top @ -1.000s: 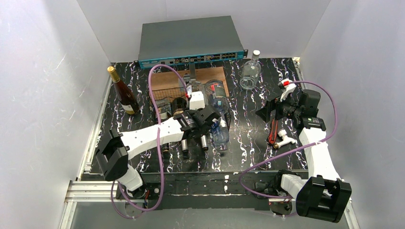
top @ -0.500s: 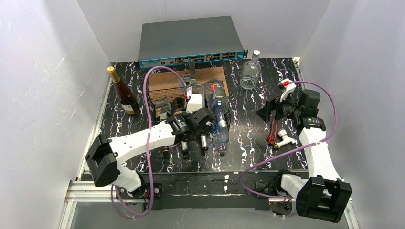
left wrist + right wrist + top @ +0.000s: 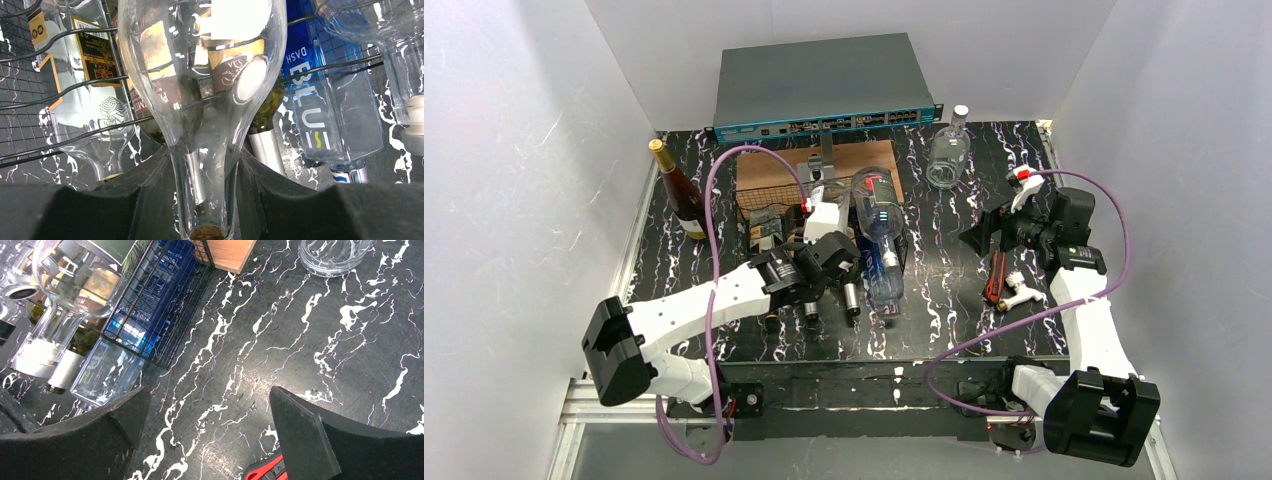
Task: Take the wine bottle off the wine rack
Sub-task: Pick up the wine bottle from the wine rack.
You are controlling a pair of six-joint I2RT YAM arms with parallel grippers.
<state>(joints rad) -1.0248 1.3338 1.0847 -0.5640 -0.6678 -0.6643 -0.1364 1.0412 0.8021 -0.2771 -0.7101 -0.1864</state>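
The wine bottle (image 3: 200,90), clear glass, lay lengthwise on the wine rack (image 3: 774,192), its neck pointing at the table's (image 3: 944,300) near edge, beside neighbouring bottles (image 3: 327,95). We saw bare marbled top right of the rack. Our left gripper (image 3: 202,172) clamped its neck; the right gripper (image 3: 209,400) hung spread apart.

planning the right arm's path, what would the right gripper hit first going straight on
Probably the bare tabletop: the open right gripper tilts down at it with nothing between. The wine rack lies left of that line, though depth is unclear.
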